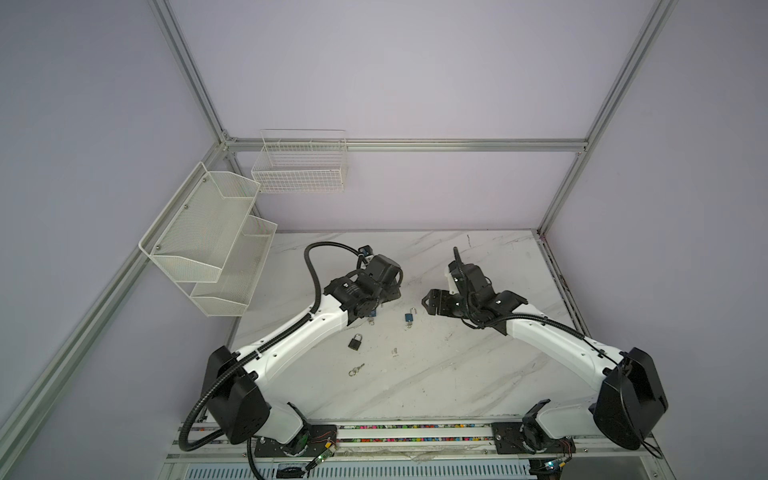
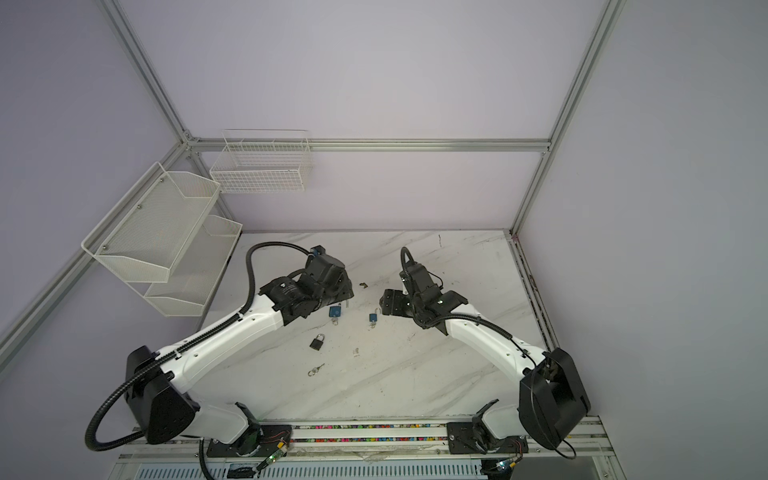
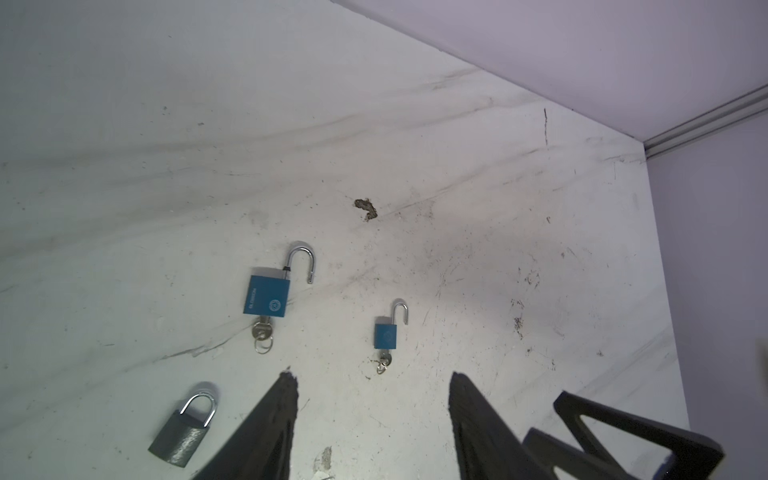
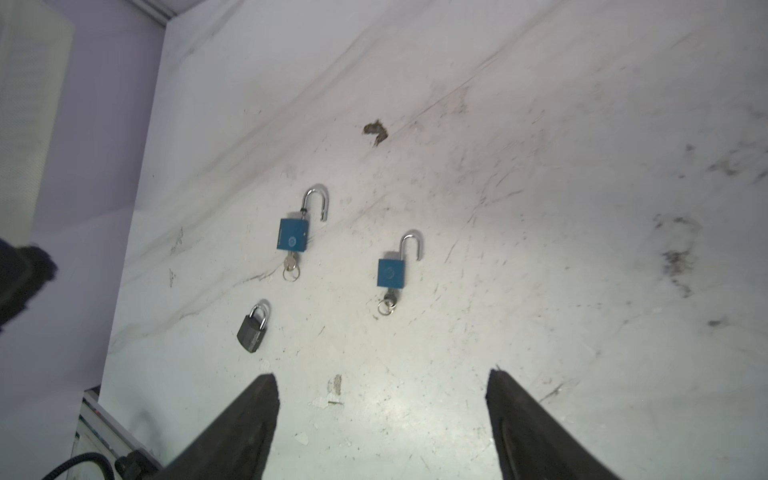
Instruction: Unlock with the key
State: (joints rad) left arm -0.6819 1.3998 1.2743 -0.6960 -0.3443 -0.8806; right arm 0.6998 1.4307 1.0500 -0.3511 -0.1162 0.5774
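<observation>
Two wide, empty tools, left tool [image 3: 372, 377] and right tool [image 4: 380, 374], near larger blue padlock [image 3: 266, 299] (shackle open, key [image 3: 262, 331] in it)

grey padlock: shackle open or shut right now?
Shut. On the grey padlock both shackle legs sit in the body and no key protrudes; a loose key lies apart from it.

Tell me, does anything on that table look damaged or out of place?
Yes. The table has a brown chipped patch beyond the larger blue padlock, with dark scuffs around. A key lies loose, apart from the shut grey padlock.
</observation>
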